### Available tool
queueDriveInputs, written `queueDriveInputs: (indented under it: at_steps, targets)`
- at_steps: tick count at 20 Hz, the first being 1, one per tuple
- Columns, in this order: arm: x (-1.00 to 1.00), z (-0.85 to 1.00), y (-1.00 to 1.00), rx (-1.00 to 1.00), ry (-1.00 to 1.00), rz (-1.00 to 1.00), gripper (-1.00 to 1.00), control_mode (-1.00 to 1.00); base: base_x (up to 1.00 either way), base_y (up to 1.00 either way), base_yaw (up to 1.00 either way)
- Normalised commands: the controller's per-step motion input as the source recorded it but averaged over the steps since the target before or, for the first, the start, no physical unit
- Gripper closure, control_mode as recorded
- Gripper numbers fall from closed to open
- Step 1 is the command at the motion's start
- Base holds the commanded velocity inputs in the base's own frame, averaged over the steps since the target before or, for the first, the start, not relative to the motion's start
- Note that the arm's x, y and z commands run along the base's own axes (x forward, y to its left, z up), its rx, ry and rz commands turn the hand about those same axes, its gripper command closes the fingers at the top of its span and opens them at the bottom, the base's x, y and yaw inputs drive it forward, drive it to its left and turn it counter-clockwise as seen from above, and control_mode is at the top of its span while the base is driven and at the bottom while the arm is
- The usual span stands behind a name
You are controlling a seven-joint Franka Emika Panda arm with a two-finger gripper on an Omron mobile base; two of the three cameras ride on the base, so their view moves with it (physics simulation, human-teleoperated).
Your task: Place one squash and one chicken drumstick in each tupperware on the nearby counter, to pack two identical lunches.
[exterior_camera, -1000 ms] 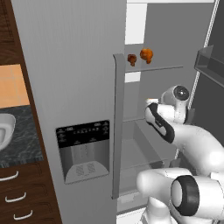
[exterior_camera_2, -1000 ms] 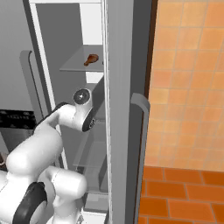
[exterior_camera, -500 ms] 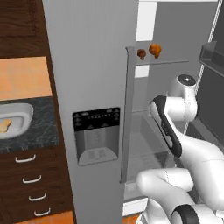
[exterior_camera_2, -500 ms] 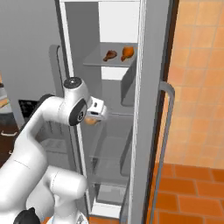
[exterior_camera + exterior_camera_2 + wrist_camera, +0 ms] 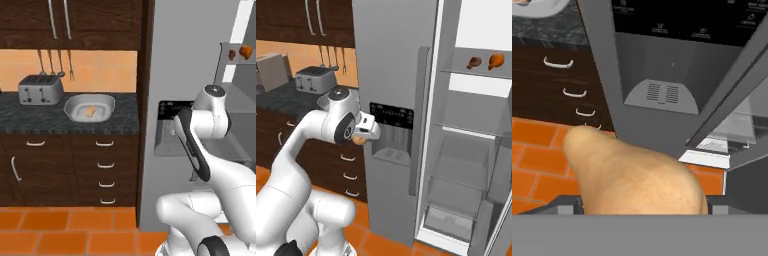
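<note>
Squash (image 5: pixel 634 177) is sitting right in the end effector (image 5: pixel 363 136), a tan-orange lump with a fine speckled skin, fat at one end and tapering to a blunt rounded tip. The jaws are spread wide around it and clamped on its sides, so it's a held load, not an empty hand. In the right base view you just catch a bit of orange peeking out under the white hand, in front of the fridge door's dispenser panel (image 5: pixel 391 120).

What I'd worry about: it's a smooth rounded thing pinched at its wide part, so a quick swing of the arm could let it roll or squirt out and drop on the orange tile floor (image 5: pixel 70 227). Also the hand is close to the fridge door (image 5: pixel 393 60), so turning toward the worktop (image 5: pixel 60 122) could clip it.

Further out, the tub (image 5: pixel 90 107) sits on the worktop just beside the toaster (image 5: pixel 40 90), and there's already a small orange bit lying in it; too small to say whether that's squash or chicken. I can see one tub from here. Back in the open fridge, two drumsticks (image 5: pixel 496 61) lie near each other on the upper shelf (image 5: pixel 476 72), so my guess is the chicken part is mostly not done yet.
</note>
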Motion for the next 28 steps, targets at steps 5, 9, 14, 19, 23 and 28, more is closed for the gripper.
queueDriveInputs:
  at_steps: [5,9,14,19,23,28]
  targets:
    - [0.0,0.0,0.0,0.0,0.0,0.0,1.0,1.0,0.14,1.0,0.24]
    - [0.0,0.0,0.0,0.0,0.0,0.0,1.0,1.0,0.47,1.0,0.19]
    - [0.0,0.0,0.0,0.0,0.0,0.0,1.0,1.0,0.92,1.0,0.1]
    - [0.0,0.0,0.0,0.0,0.0,0.0,1.0,1.0,0.99,1.0,0.05]
    - [0.0,0.0,0.0,0.0,0.0,0.0,1.0,1.0,0.71,1.0,0.07]
    - [0.0,0.0,0.0,0.0,0.0,0.0,1.0,1.0,0.64,1.0,0.06]
